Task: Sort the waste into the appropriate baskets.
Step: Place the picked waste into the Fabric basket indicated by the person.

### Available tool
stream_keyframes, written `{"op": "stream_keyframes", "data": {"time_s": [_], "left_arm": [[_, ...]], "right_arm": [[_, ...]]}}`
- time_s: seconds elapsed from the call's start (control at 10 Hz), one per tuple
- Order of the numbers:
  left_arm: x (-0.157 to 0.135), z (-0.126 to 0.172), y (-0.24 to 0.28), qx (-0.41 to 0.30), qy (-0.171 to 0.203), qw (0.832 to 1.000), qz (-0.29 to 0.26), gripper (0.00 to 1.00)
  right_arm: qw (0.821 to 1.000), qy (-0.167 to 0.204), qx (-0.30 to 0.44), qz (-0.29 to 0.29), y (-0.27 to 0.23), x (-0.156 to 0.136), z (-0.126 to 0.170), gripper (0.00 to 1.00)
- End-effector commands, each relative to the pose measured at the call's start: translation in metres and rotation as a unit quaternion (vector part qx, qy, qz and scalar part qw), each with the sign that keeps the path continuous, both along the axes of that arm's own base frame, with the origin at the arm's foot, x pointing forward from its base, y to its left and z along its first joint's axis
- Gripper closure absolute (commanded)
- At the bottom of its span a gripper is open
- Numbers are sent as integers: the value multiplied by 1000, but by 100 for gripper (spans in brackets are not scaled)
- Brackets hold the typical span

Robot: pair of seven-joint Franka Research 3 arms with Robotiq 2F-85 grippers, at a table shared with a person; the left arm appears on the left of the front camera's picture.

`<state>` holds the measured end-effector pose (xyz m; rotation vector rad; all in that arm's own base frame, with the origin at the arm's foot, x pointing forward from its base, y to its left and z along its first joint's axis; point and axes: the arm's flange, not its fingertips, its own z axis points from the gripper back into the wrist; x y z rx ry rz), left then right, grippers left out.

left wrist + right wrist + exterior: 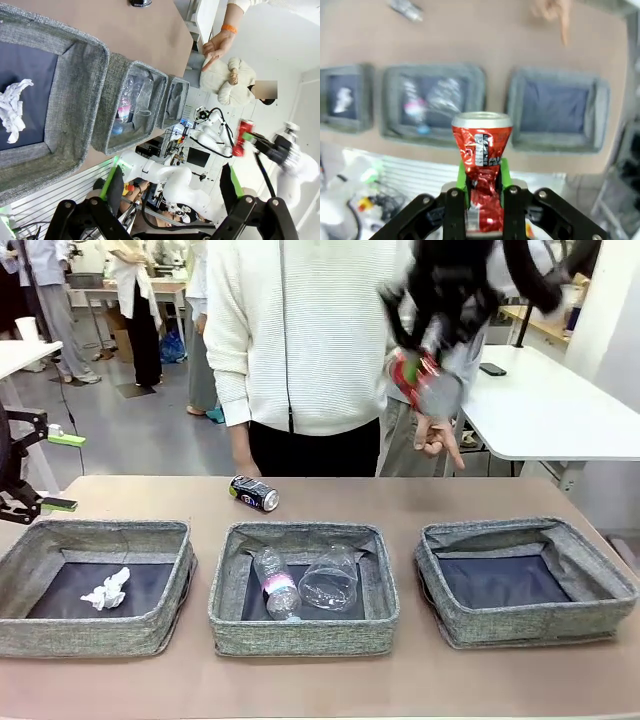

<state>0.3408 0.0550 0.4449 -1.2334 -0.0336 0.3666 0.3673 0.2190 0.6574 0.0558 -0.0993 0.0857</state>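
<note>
My right gripper (420, 370) hangs high above the right side of the table, shut on a crushed red can (481, 150), blurred in the front view. Three grey baskets stand in a row: the left basket (60, 630) holds a crumpled white tissue (106, 590), the middle basket (300, 635) holds a pink-labelled clear bottle (274, 585) and a crushed clear bottle (330, 578), and the right basket (540, 620) holds nothing. A dark blue can (254, 492) lies on the table behind the middle basket. My left gripper (55, 472) stands open at the left edge.
A person in a white sweater stands at the far side; one hand (437, 437) points down beyond the right basket. A white table (560, 410) stands behind on the right. Bare tabletop runs in front of and behind the baskets.
</note>
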Motion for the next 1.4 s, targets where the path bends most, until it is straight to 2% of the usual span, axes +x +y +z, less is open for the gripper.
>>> {"op": "stream_keyframes", "data": {"time_s": [0.0,0.1,0.2,0.4,0.5,0.7,0.9,1.1,1.2,1.3], "left_arm": [[-2,1,1,-1,-8,1000,-6,0],[-2,1,1,-1,-8,1000,-6,0],[-2,1,1,-1,-8,1000,-6,0],[-2,1,1,-1,-8,1000,-6,0],[-2,1,1,-1,-8,1000,-6,0],[-2,1,1,-1,-8,1000,-6,0],[-2,1,1,-1,-8,1000,-6,0],[-2,1,1,-1,-8,1000,-6,0],[-2,1,1,-1,-8,1000,-6,0],[-2,1,1,-1,-8,1000,-6,0]], "right_arm": [[998,36,38,-25,-81,-20,-80,73],[996,27,73,-34,-114,-23,-112,73],[991,27,108,-79,-143,-21,-142,73],[967,13,155,-202,-182,-13,-185,73],[959,20,160,-234,-192,-9,-202,73],[945,12,184,-271,-203,-6,-217,73],[935,5,206,-288,-207,-8,-220,73],[937,8,199,-287,-203,-8,-220,73],[936,6,200,-289,-201,-7,-218,51],[937,-4,199,-286,-200,-6,-216,18]]}}
